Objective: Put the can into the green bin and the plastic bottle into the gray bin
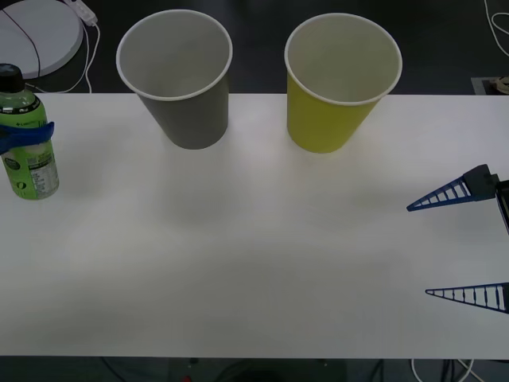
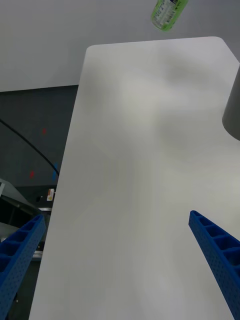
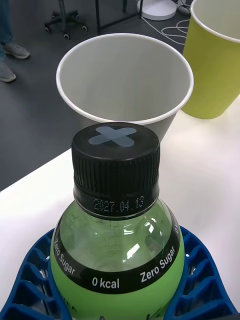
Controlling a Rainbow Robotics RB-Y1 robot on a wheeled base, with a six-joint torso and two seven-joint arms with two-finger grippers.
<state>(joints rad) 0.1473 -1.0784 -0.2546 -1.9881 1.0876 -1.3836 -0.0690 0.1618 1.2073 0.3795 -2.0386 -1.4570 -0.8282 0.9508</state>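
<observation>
White surface carries both cups. Your left tool is clamped around the small green plastic bottle at the left edge; lift it upright over the dark-gray paper cup before releasing. Right tool waits spread, empty.

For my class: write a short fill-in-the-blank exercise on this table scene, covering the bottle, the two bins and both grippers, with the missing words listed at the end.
1. The left gripper is shut on the plastic ____.
2. The plastic bottle has a ____ cap.
3. Beside the gray bin stands the ____ bin.
4. The right gripper hangs with its fingers ____ over the table.

Missing words: bottle; black; green; open
</observation>
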